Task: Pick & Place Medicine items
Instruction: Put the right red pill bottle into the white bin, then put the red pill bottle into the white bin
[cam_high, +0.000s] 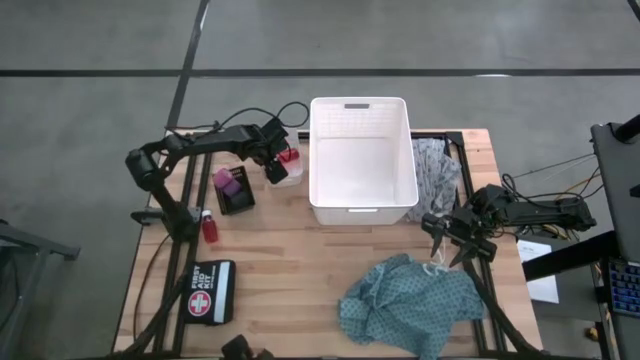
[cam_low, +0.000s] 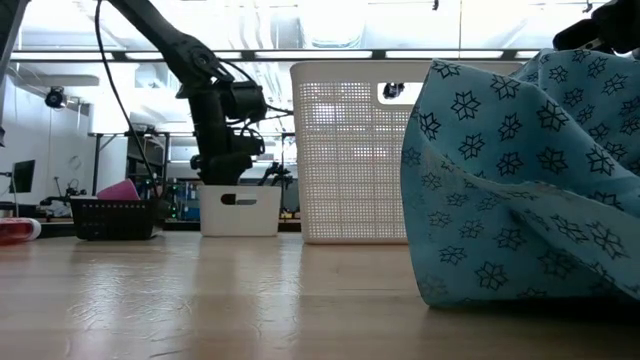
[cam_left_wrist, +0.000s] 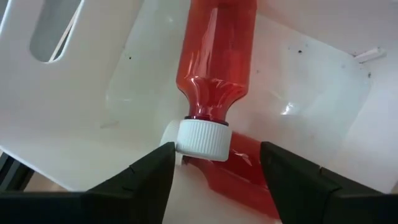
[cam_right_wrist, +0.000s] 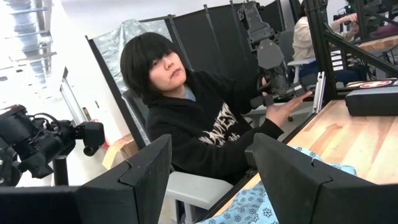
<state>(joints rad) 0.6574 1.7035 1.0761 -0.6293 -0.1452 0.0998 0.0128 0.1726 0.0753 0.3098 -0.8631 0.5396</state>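
Note:
In the left wrist view a red bottle (cam_left_wrist: 214, 56) with a white cap (cam_left_wrist: 202, 137) lies inside a small white bin (cam_left_wrist: 311, 93). Its cap end rests over a second red bottle (cam_left_wrist: 245, 174). My left gripper (cam_left_wrist: 214, 155) hangs open above the bin, pointing steeply down, with one finger on each side of the cap. The bin (cam_high: 290, 172) stands left of the big white basket (cam_high: 362, 160). Another red bottle (cam_high: 209, 226) lies on the table. Purple and pink pieces (cam_high: 228, 181) sit in a black tray (cam_high: 236, 192). My right gripper (cam_high: 455, 240) waits open at the table's right edge.
A grey patterned cloth (cam_high: 435, 170) lies right of the basket. A teal patterned cloth (cam_high: 410, 305) lies crumpled at the near right. A black first-aid pouch (cam_high: 211, 291) lies at the near left. Beyond the table, a seated person (cam_right_wrist: 180, 124) shows in the right wrist view.

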